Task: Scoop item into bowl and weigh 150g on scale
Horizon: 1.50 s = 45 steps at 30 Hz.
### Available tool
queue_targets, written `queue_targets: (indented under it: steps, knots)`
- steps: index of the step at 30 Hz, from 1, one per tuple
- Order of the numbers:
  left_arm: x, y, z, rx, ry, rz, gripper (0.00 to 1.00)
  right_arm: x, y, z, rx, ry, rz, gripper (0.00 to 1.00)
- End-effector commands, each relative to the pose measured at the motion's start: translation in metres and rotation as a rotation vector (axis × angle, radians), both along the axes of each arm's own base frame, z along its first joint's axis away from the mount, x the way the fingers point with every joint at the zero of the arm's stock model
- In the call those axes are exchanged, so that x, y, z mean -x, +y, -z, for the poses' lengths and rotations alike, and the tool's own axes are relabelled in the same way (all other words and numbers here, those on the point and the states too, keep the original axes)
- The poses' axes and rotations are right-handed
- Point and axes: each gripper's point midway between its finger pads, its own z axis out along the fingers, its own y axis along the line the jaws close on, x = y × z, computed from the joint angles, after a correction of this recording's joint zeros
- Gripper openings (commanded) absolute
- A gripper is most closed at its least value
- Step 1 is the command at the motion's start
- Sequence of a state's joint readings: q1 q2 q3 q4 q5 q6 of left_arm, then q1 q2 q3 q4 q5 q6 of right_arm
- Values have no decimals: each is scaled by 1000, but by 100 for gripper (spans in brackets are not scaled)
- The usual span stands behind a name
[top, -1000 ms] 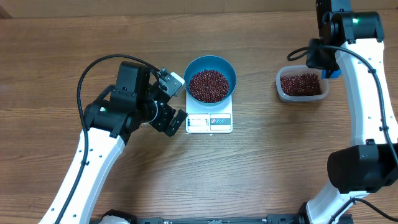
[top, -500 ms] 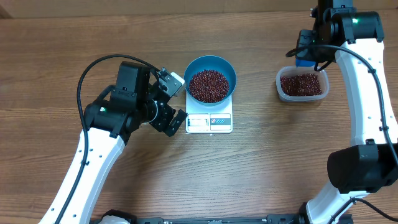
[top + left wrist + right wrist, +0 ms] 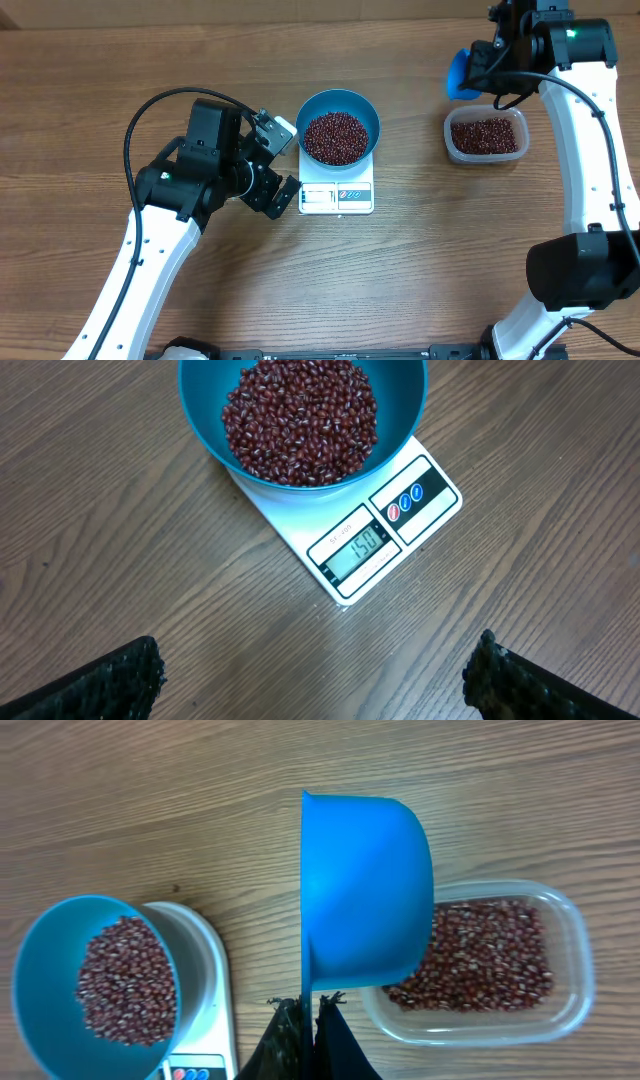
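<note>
Bench of brown wood carries the same layout as a second ago, and only the right arm has changed. It has swung from the far right side of the tub across its top edge, and now reaches past the tub's upper left corner. The left arm has not shifted. It is bent at the elbow beside the scale, and the left end effector is spread wide and empty, pointing at the scale's left edge without touching it. The blue bowl sits on the white scale as before, overhanging it on the far side. The display reads 150. The right end effector is pinched tight on the handle of the small blue scoop. The scoop is turned on its side with its rim facing the bowl, and it hangs above the bench just beside the tub. Its inside cannot be seen. Dark red-brown beans fill the bowl's middle, and more lie in the tub.
</note>
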<state>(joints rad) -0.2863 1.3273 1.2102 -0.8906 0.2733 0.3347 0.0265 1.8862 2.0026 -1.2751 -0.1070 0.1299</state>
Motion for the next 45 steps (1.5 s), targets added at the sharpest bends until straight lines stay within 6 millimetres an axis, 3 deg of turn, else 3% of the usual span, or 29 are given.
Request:
queue_targets:
  steps: [1, 10, 15, 20, 27, 38, 45]
  knots:
    - [1, -3, 3, 16, 20, -4, 100, 3, 9, -14, -52, -34, -32, 4]
    - [1, -3, 3, 17, 20, -4, 100, 6, 13, -19, -200, -26, -53, 4]
    - [1, -3, 3, 17, 20, -4, 100, 14, -4, -27, -330, -13, -26, 4]
    - [1, -3, 3, 16, 20, -4, 100, 38, -29, -37, -418, 0, -57, 4]
    - [1, -3, 3, 17, 20, -4, 100, 60, -47, -48, -475, -19, -95, 4]
    - [1, -3, 3, 17, 20, -4, 100, 88, -38, -42, -486, 47, -199, 4]
    - [1, -3, 3, 17, 20, -4, 100, 101, -30, -7, -556, 142, -212, 4]
